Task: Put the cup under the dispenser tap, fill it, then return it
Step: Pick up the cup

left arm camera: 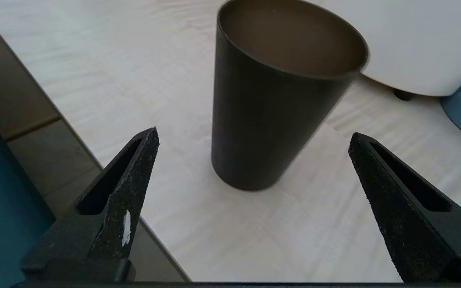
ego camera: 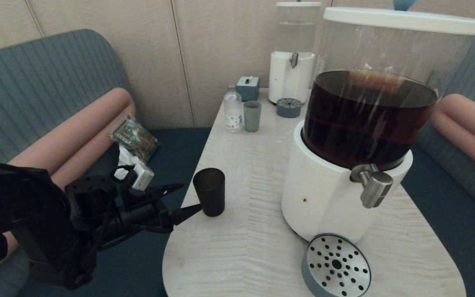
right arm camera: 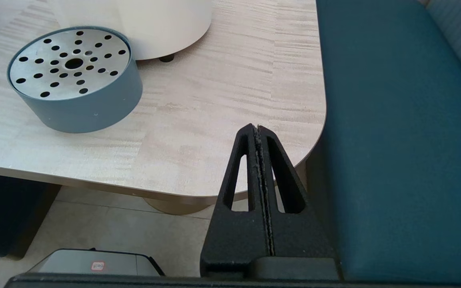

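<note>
The black cup stands upright near the table's left edge, and its inside looks empty. My left gripper is open and reaches in from the left at the cup's lower half. In the left wrist view the cup stands at the mouth of the left gripper, with wide gaps to both fingers. The steel dispenser tap juts from the white-based dispenser of dark brown liquid, above a round perforated drip tray. My right gripper is shut on nothing and is parked off the table's near right corner.
At the back stand a clear-liquid dispenser with its own small drip tray, a pale grey-green cup, a small bottle and a small grey box. Blue seating flanks the table on both sides.
</note>
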